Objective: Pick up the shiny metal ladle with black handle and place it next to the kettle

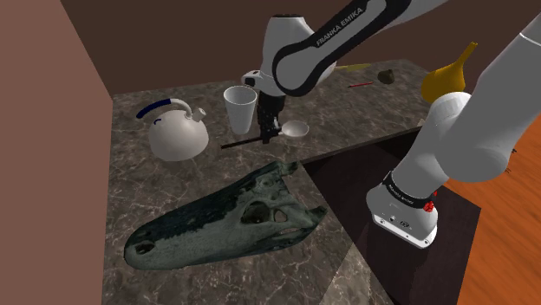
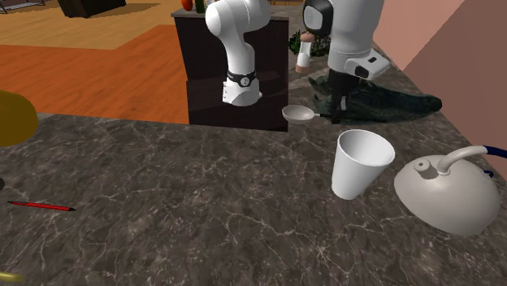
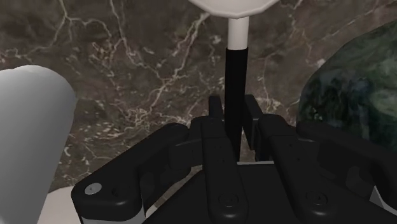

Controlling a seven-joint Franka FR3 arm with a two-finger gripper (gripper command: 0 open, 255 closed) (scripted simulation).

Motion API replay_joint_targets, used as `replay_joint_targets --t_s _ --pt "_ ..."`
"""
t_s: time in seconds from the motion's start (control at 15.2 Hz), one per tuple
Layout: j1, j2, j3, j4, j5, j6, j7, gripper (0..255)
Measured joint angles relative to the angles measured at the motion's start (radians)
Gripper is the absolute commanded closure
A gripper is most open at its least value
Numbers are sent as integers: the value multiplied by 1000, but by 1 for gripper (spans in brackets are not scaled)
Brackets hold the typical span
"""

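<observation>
Shoulder view: white-bowled, black-handled ladle point(image 1: 296, 130) on dark marble counter point(image 1: 121, 182), between white tapered cup point(image 1: 240, 108) and dark green crocodile skull point(image 1: 225, 217); black two-finger gripper point(image 1: 267, 132) down over its handle.
Second exterior view: rounded white kettle point(image 2: 447, 195) just beside cup.
Wrist view: fingers point(image 3: 216, 114) clamped on the handle.
Risk: bowl-heavy ladle pivots in the pinch, or clips cup en route.

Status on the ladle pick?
Gripper shut on ladle handle. Ladle not yet by kettle. Cup stands between them.
</observation>
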Motion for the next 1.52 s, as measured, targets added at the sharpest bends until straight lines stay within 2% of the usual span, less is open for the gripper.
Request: replay_joint_targets --t_s 0.92,1.39,1.45,1.52 --pt "5 189 14 -12 86 196 -83 255" --pt "5 208 18 -15 98 218 -93 255" --pt "5 208 18 -15 98 219 -93 0" --pt "5 208 18 -15 98 219 -93 0"
